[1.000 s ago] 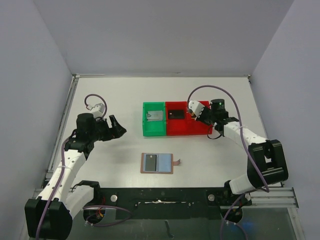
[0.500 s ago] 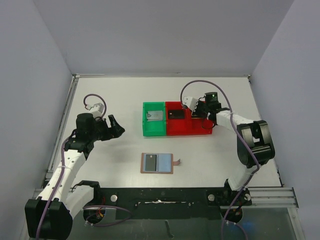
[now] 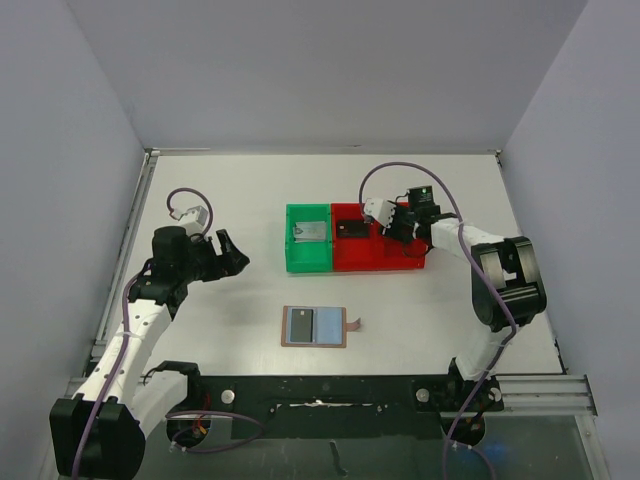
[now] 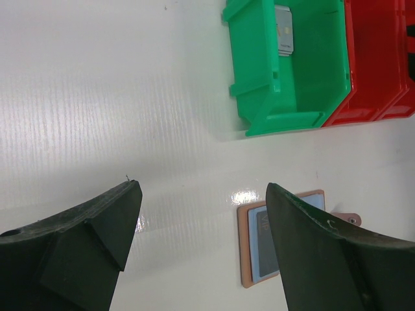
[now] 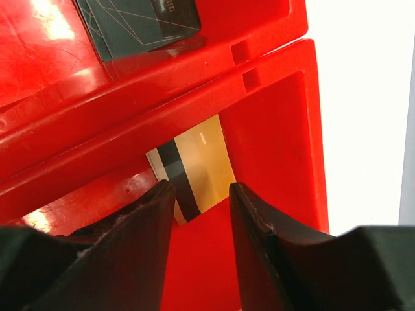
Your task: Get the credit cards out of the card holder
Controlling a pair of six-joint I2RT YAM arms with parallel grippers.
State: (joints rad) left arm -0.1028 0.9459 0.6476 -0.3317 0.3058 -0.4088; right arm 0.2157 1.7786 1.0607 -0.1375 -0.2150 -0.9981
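The gold-tan, black-striped card (image 5: pixel 209 161) lies in the red plastic bin's (image 5: pixel 279 162) three-o'clock compartment, seemingly loose between the parted jaws of the right gripper (image 5: pixel 201 186). The left gripper (image 4: pixel 202 191) is spread wide.

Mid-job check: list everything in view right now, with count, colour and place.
table: one, white, under everything
green bin: one, green, mid-table
inner red bin: one, red, against the green bin
outer red bin: one, red, beside the inner one
silver-grey cards: more than one, in the green bin
black cards: at least two, in the inner red bin
gold card: one, in the outer red bin
card holder: one, brown, blue-grey inside, open, near edge
left gripper: black, open, over bare table
right gripper: black, open, above the gold card
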